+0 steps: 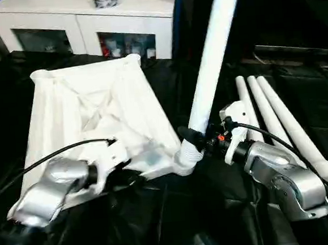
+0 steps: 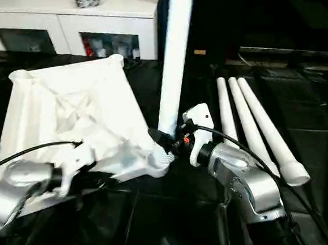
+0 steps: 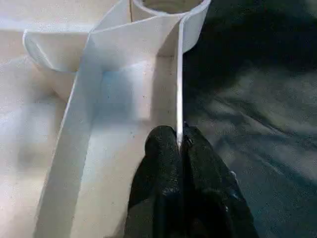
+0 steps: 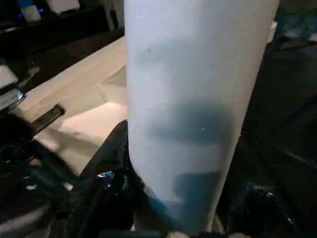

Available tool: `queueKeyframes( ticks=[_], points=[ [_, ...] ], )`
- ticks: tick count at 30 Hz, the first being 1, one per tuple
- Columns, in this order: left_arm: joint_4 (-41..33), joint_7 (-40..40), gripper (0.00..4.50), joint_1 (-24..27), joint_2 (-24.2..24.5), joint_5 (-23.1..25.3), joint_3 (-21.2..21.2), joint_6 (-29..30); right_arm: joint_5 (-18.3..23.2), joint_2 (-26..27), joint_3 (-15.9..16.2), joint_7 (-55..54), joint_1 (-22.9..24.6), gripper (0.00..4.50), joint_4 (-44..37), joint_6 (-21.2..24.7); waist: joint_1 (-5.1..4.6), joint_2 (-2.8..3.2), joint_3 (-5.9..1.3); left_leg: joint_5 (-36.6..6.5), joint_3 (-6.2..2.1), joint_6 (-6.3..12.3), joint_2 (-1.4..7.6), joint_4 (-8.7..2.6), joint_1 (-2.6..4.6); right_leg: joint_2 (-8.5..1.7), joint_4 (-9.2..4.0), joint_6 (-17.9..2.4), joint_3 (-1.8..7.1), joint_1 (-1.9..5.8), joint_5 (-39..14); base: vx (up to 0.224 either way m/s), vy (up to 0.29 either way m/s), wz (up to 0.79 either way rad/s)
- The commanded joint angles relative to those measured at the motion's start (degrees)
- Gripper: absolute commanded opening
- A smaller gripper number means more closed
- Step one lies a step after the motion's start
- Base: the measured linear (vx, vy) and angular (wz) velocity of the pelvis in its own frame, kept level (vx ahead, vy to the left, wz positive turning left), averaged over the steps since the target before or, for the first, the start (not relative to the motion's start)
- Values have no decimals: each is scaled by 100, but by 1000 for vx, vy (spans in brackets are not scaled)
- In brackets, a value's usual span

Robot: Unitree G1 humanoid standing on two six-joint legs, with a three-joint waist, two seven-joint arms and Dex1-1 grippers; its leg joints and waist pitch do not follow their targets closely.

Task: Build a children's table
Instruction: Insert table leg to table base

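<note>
White plastic dominates your view: the tabletop (image 1: pixel 95 113) lies underside up on the black-draped counter (image 1: pixel 161 225), and your right hand (image 1: pixel 195 138) grips a leg (image 1: pixel 210 62) near its base, the leg rising steeply from the corner socket (image 1: pixel 184 163) just below that hand. Your left hand (image 3: pixel 179 148) is pinched shut on the tabletop's thin rim, beside that same corner. Three spare legs (image 1: pixel 277 119) lie together on the counter, beyond your right hand. The risk, as it looks from here: the leg leans, so pushing it down off-axis could jam it in the socket or skid the tabletop across the slick cover. The pinch on that thin rim may also slip. Both silver forearms reach in low, converging on the near corner, wrists bent toward it.
</note>
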Motion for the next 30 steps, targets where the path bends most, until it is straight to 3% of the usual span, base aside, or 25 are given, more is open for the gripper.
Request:
queueKeyframes(
  ticks=[1, 3, 4, 5, 8, 13, 20, 30],
  points=[
    [196, 87, 0, -69, -140, 28, -120, -206, -84, -27, -8, 96, -134, 186, 92, -139, 6, -8, -284, -395, -67, 45, 318, -489, -11, -436, -418, -1255, 264, 280, -922, 0, 0, 0],
    [377, 109, 0, -202, -265, 87, -171, -323, -130, -66, 9, 168, -248, 186, 289, -227, 13, -14, -287, -449, -55, 50, 330, -500, -3, -427, -417, -1215, 256, 266, -987, 0, 0, 0],
    [377, 109, 0, -202, -265, 87, -171, -323, -130, -66, 9, 168, -248, 186, 289, -227, 8, -46, -280, -488, -44, 57, 334, -505, 1, -424, -432, -1216, 252, 255, -1043, 0, 0, 0],
    [543, 107, 0, -345, -376, 73, -171, -396, -187, -109, 30, 251, -350, 186, 526, -345, 31, -32, -278, -611, -17, 48, 341, -493, 39, -436, -451, -1217, 261, 220, -1182, 0, 0, 0],
    [648, 32, 0, -444, -423, 68, -182, -430, -278, -106, 29, 283, -443, 186, 779, -493, 38, -21, -279, -662, 4, 59, 342, -490, 59, -427, -458, -1254, 270, 190, -1184, 0, 0, 0],
    [830, -101, 0, -551, -498, 70, -130, -456, -403, -46, 20, 234, -642, 186, 1264, -745, 38, -20, -286, -615, -19, 31, 345, -510, -8, -436, -438, -1200, 257, 246, -1156, 0, 0, 0],
    [954, -271, 0, -595, -457, 93, -149, -552, -449, 115, -23, 244, -788, 186, 1759, -990, 33, -20, -289, -641, -19, 27, 348, -520, -9, -437, -445, -1213, 249, 241, -1166, 0, 0, 0],
    [1334, -182, 0, -802, -504, 253, -90, -794, -519, 75, 78, 531, -685, 186, 2087, -1142, 25, 9, -249, -1088, -40, -56, 364, -564, 8, -449, -527, -1055, 261, 201, -1905, 0, 0, 0]
  ],
)
